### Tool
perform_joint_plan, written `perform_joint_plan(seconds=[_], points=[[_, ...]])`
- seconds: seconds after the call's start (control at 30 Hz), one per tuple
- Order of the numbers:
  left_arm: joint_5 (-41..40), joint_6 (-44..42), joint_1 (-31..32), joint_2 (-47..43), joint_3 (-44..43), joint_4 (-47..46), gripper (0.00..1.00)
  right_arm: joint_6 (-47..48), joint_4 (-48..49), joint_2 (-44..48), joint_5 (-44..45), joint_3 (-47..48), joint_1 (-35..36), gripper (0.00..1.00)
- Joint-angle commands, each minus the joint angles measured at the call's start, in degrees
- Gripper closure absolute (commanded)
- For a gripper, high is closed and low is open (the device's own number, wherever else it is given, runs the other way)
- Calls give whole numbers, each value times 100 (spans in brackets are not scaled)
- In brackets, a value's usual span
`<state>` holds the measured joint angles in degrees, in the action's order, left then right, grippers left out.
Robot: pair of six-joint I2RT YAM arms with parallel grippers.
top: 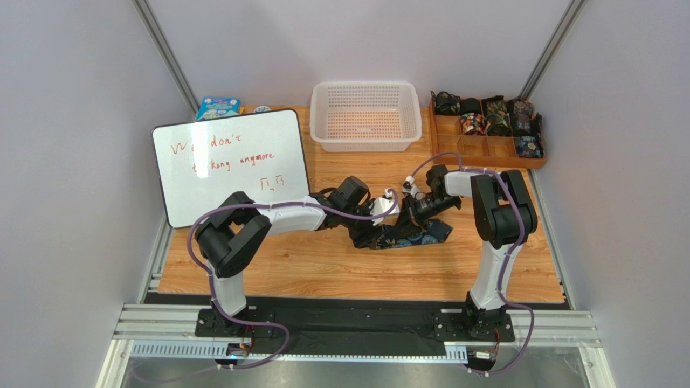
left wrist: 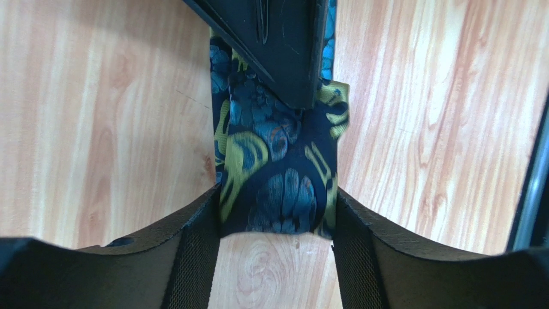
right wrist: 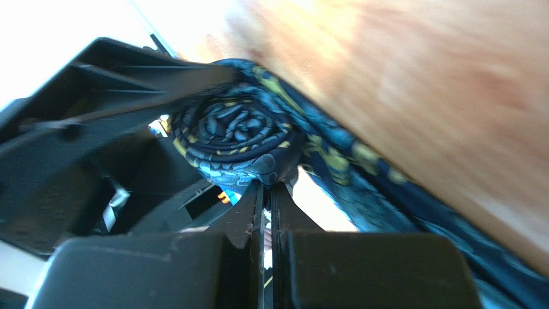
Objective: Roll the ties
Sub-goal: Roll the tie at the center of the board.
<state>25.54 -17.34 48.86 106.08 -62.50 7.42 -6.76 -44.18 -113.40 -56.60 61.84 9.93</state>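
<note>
One of the ties point(top: 425, 233), black with teal and yellow paisley, lies across the middle of the wooden table point(top: 324, 267). In the right wrist view its end is wound into a tight spiral roll point(right wrist: 235, 135). My right gripper point(right wrist: 267, 185) is shut, its tips pinching fabric at the roll's lower edge. It shows in the left wrist view as dark fingers point(left wrist: 283, 51) pressing down on the cloth. My left gripper point(left wrist: 274, 219) holds the roll between its fingers, one pad against each end. From above, both grippers meet over the tie, left point(top: 389, 220) and right point(top: 407, 217).
A wooden tray point(top: 518, 155) at the back right holds several rolled ties point(top: 486, 117). A white plastic basket point(top: 366, 115) sits at the back centre. A whiteboard point(top: 231, 166) lies at the left, with a blue box point(top: 219, 107) behind it.
</note>
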Motion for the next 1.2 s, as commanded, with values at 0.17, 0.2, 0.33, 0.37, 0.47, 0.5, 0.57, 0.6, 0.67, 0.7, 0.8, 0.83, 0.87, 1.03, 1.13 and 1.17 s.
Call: perform_joint_plan(seconds=[0.17,0.2,0.33,0.37,0.47,0.5,0.57,0.6,0.67,0.7,0.8,0.83,0.87,1.03,1.13,1.17], points=[[566,117,-96,-422,142,-706,28,184,85,-550,1414,178,-202,100],[592,100,-96,-387,142,-890,28,193,42,-586,1519,214,-194,100],[812,30,-79,-168,212,-1453,9,176,-46,-735,1792,354,-202,100],[891,3,-61,-132,229,-1698,9,193,-81,-788,1827,398,-202,100],[813,-251,70,52,265,-1937,9,254,-231,-920,1898,513,-202,100],[769,-330,106,114,247,-1963,9,272,-301,-938,1881,548,-202,100],[576,-462,167,272,212,-2008,11,334,-345,-955,1846,574,-194,100],[497,-533,185,333,168,-1955,14,360,-397,-955,1776,583,-194,100],[304,-751,229,466,107,-1719,24,421,-433,-956,1705,601,-194,100],[259,-796,229,483,63,-1622,29,439,-477,-955,1661,601,-185,100],[39,-911,229,457,71,-1288,49,553,-547,-868,1381,557,-141,100],[-13,-929,229,396,71,-1096,59,606,-565,-763,1240,487,-89,100],[-92,-903,229,370,80,-989,64,650,-582,-692,961,443,-53,100],[12,-806,220,150,89,-173,87,650,-565,62,440,267,-70,84],[56,-718,229,132,1,301,90,589,-565,405,255,302,-220,60],[65,-700,220,141,-60,408,90,571,-556,468,168,311,-229,57]])
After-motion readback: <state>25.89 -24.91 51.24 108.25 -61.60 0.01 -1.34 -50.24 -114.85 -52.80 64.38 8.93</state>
